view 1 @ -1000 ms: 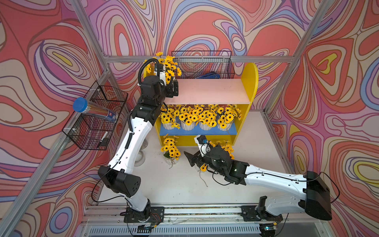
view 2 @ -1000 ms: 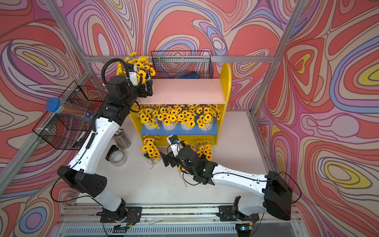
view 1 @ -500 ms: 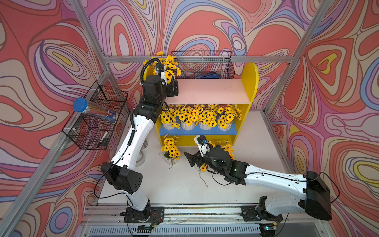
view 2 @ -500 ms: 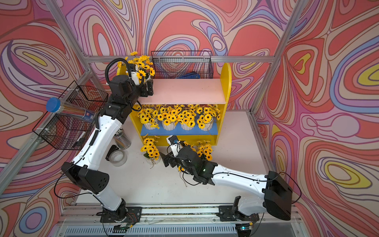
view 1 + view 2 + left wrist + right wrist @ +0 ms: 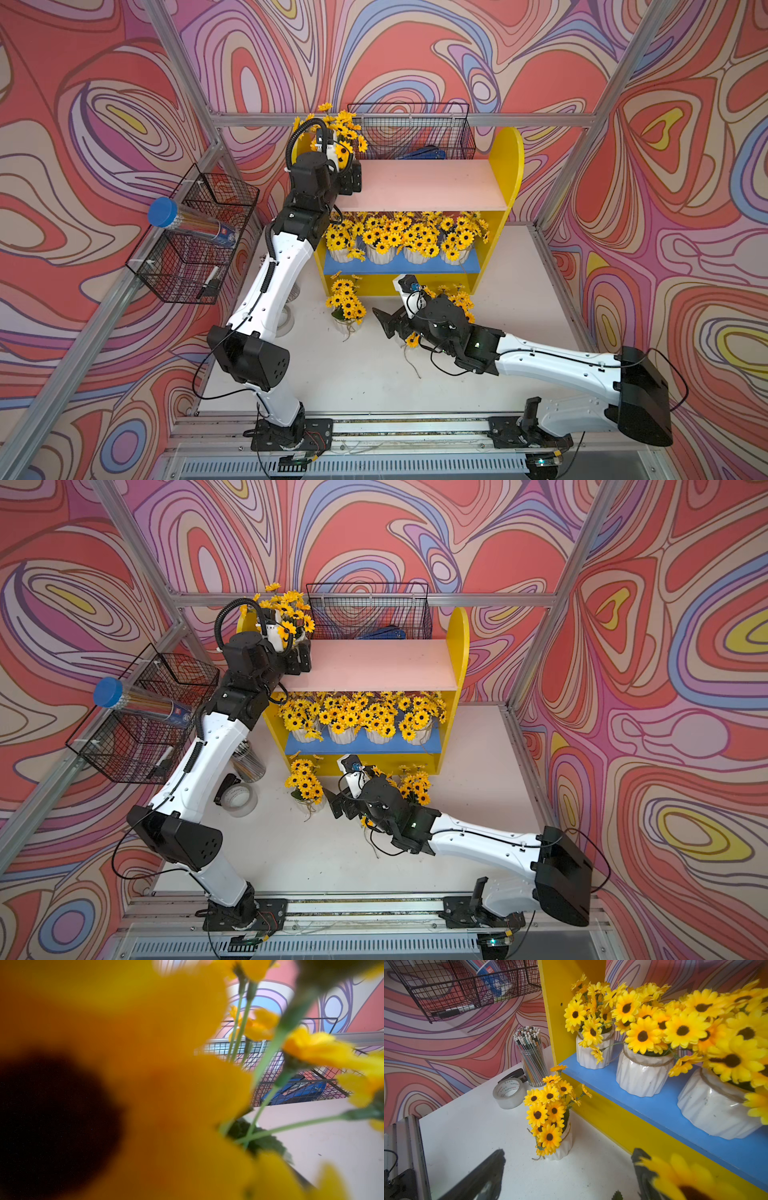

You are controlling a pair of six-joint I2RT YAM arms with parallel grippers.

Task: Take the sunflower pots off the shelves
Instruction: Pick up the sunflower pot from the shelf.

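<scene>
— Where the left gripper hangs at the sunflower pot by the pink board's end, is it clamped?
— Can't tell. The right gripper gapes empty beside another pot on the table.

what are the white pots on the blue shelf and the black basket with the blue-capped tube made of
White pots: likely glazed ceramic. Glossy highlights sit on hard ribbed walls, though plastic is possible. Black basket: thin metal wire, apparently dark-coated. Its open, welded-looking grid holds its shape.
</scene>
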